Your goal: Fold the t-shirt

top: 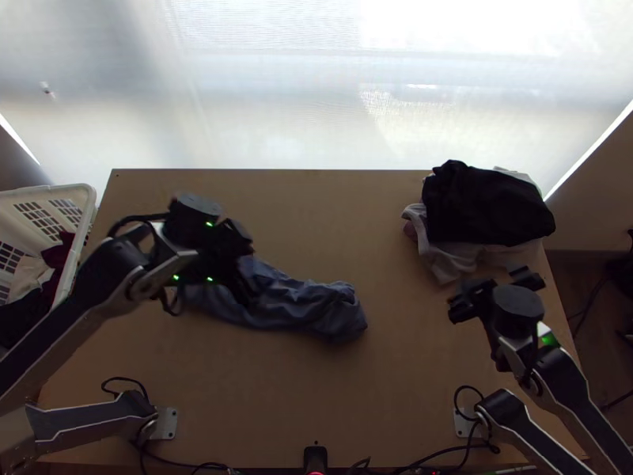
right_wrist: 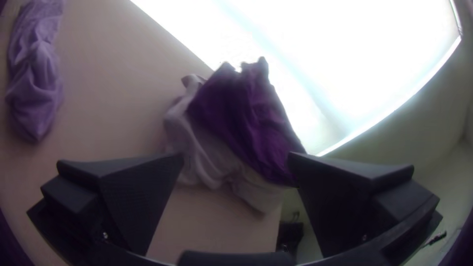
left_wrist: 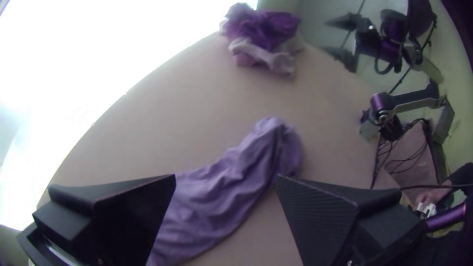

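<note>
The folding looks hardly begun: the blue-grey t-shirt [top: 320, 305] lies bunched in a long, wrinkled strip on the table [top: 316, 396], from the left side to the middle, and I see no flat panel or neat fold. It should probably be spread first, then its sides and length folded; all of this seems to be left. The left gripper [left_wrist: 226, 177] is wide open above the left part of the shirt, with nothing between its fingers. The right gripper [right_wrist: 236, 155] is also wide open and empty, at the right, near the black garment [top: 487, 207], which lies loosely over paler clothes [top: 447, 257] at the far right. This pile could limit the spreading on that side. At the left edge stands a white basket [top: 77, 249] with clothes.
</note>
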Action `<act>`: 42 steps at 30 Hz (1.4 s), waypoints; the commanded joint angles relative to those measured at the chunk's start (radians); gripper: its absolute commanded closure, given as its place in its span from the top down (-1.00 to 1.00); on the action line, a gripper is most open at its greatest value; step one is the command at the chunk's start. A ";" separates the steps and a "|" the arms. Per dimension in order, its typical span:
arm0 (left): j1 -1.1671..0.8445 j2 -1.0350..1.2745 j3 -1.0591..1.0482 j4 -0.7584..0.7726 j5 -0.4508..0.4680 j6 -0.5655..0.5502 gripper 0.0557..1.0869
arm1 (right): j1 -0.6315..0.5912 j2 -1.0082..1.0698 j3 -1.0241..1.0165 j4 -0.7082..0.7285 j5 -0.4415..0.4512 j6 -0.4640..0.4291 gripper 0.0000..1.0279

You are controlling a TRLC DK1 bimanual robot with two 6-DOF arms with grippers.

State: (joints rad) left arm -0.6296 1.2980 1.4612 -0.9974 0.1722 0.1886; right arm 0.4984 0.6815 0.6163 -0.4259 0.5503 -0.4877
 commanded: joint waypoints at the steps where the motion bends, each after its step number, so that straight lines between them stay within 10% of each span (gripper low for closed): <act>1: 0.269 -0.083 -0.252 -0.018 0.020 0.170 0.90 | 0.177 0.288 0.163 -0.001 -0.067 0.093 0.91; 13: 0.515 0.009 -0.395 0.163 0.018 0.256 0.90 | 0.367 0.969 0.600 -0.149 -0.236 0.353 0.89; 42: 0.666 -0.101 -0.429 0.115 0.018 0.344 0.90 | 0.447 1.135 0.798 -0.605 -0.756 0.386 0.79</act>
State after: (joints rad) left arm 0.0196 1.2125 1.0389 -0.8730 0.1905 0.5175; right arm 0.9169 1.7893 1.4090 -0.9554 -0.1143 -0.0978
